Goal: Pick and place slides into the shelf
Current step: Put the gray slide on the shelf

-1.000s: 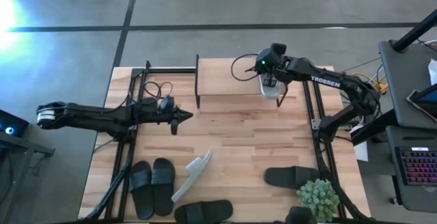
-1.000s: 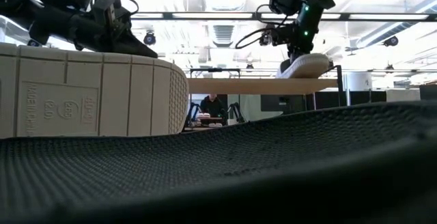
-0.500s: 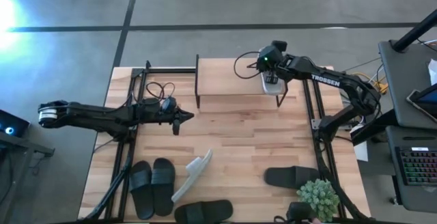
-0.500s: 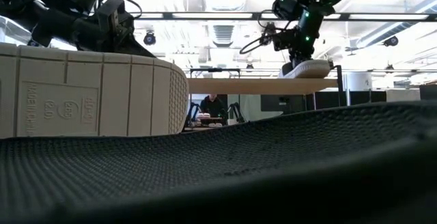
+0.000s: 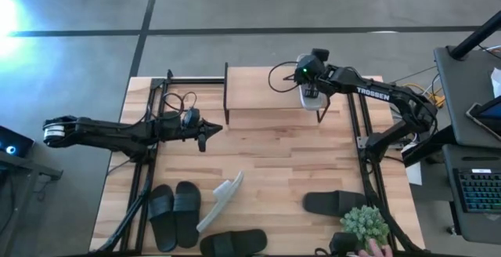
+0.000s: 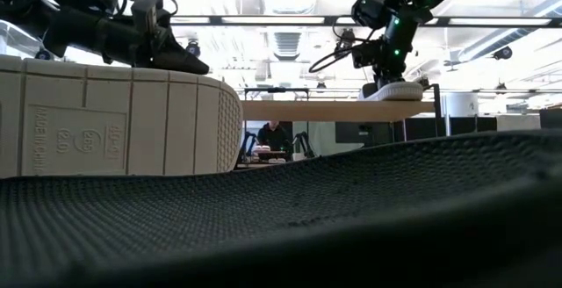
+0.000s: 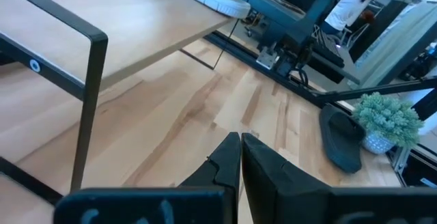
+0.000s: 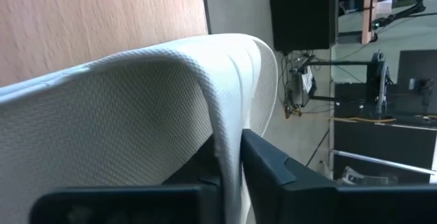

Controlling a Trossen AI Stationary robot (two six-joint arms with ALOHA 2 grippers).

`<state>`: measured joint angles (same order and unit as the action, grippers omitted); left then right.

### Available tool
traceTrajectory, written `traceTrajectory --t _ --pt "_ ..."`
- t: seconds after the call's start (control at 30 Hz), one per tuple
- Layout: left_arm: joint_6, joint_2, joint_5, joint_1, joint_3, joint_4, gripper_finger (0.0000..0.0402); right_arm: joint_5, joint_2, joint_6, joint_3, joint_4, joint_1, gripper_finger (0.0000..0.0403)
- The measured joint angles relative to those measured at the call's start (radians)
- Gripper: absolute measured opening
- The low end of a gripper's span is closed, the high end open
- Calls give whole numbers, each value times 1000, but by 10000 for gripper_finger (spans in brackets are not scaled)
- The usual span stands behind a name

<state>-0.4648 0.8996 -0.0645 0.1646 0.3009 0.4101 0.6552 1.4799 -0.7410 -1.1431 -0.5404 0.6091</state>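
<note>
**White slide** (image 5: 311,100): on the shelf (image 5: 262,87) top, at its right end, sole down on the plank. Long axis appears to run front-to-back across the plank; hard to be sure under the arm.

**Right claw** (image 5: 311,92): directly over this slide. The right wrist view shows its fingers (image 8: 270,162) close together with the white strap (image 8: 225,101) pinched between them; the grip is not yet let go. Judged step: release, then lift clear.

**Left claw** (image 5: 205,134): fingers pressed together, holding nothing, hovering over bare worktop (image 5: 274,155) left of centre.

**Remaining slides**:
- black pair (image 5: 174,214), front left;
- second white slide (image 5: 221,200) just beside it, tipped on edge;
- black slide (image 5: 232,243) at the front edge;
- black slide (image 5: 333,203) front right, beside the plant (image 5: 364,226).

The left arm is nearer the front-left group.
</note>
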Motion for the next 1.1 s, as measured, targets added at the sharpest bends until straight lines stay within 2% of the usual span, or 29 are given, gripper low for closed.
traceTrajectory --t 0.23,0.43,0.77,0.9,1.1 --pt "0 10 0 0 0 -2 0 4 0 0 -8 -8 0 106" --pt "0 8 -1 0 0 0 0 58 -26 20 -12 -34 -8 139" --pt "1 10 0 0 0 2 0 23 -123 199 -14 -251 -69 148" --pt "1 10 0 0 -1 1 0 -10 -159 311 -14 -323 -137 148" --pt "1 14 1 0 -1 0 0 -12 -203 502 -14 -324 -291 147"
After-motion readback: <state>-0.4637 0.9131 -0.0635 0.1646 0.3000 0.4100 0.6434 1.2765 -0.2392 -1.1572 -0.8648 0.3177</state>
